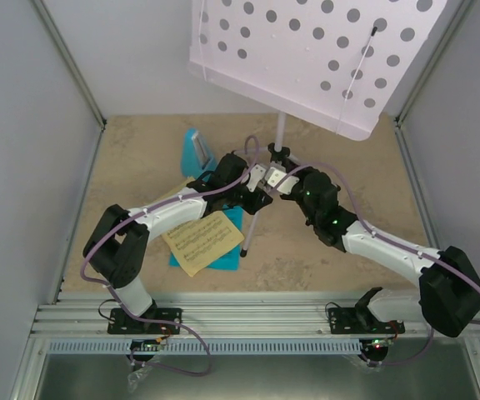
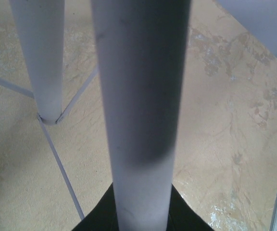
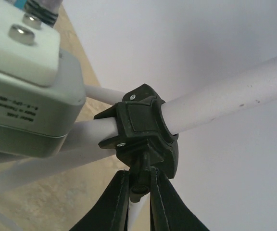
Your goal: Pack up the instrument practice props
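Observation:
The pale lilac music stand stands at the back, its round-holed desk (image 1: 307, 50) high over the pole (image 1: 280, 129). My left gripper (image 1: 252, 185) is shut round one stand tube (image 2: 141, 120), with black fingers on both sides of it at the bottom of the left wrist view (image 2: 141, 211). My right gripper (image 1: 277, 182) is shut on the black knob (image 3: 141, 180) of the stand's clamp collar (image 3: 143, 130). The blue metronome (image 1: 197, 152) stands left of the stand. The yellow sheet (image 1: 197, 240) lies on the cyan sheet (image 1: 230, 250) under my left arm.
Grey walls close in the tan table (image 1: 348, 258) on the left, right and back. A metal rail (image 1: 248, 321) runs along the near edge. A stand leg (image 1: 251, 229) slants down beside the sheets. My left gripper body (image 3: 23, 86) fills the right wrist view's left side.

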